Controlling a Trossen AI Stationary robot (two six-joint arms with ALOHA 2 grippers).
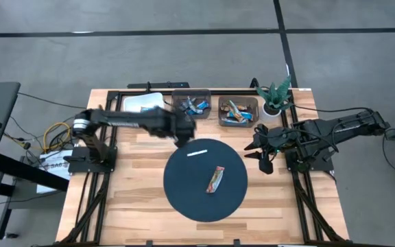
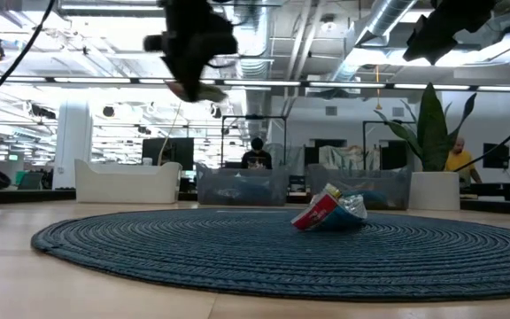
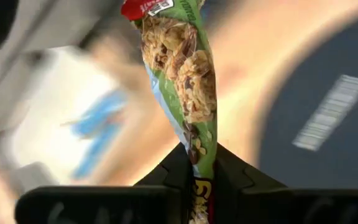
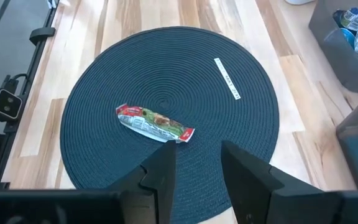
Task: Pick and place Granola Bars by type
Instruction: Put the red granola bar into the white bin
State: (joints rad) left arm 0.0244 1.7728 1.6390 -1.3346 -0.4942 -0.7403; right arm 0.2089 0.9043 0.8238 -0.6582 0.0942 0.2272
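My left gripper (image 3: 201, 163) is shut on a granola bar (image 3: 182, 68) whose wrapper shows green, a granola picture and a red end. In the high view this gripper (image 1: 186, 130) hangs between the grey bins and the round dark blue mat (image 1: 184, 195). A second bar (image 1: 215, 180) with a red and silver wrapper lies flat near the mat's middle (image 4: 155, 124), and shows crumpled in the low view (image 2: 330, 213). My right gripper (image 4: 197, 158) is open and touches nothing, raised over the mat's right edge (image 1: 260, 152). More bars fill two grey bins (image 1: 190, 106) (image 1: 237, 112). My left gripper pinches the granola bar between its two fingers near one end (image 3: 199, 155). The rest of the bar runs on past the fingertips to its red end (image 3: 148, 7). In the low view the gripper (image 2: 193, 44) and bar are lifted well clear of the table.
A thin white strip (image 1: 197, 152) lies on the mat's far part. A white bin (image 1: 142, 103) stands left of the grey bins, a potted plant (image 1: 276, 97) at the far right corner. Black frame rails run along both table sides. Bare wood shows near the front edge.
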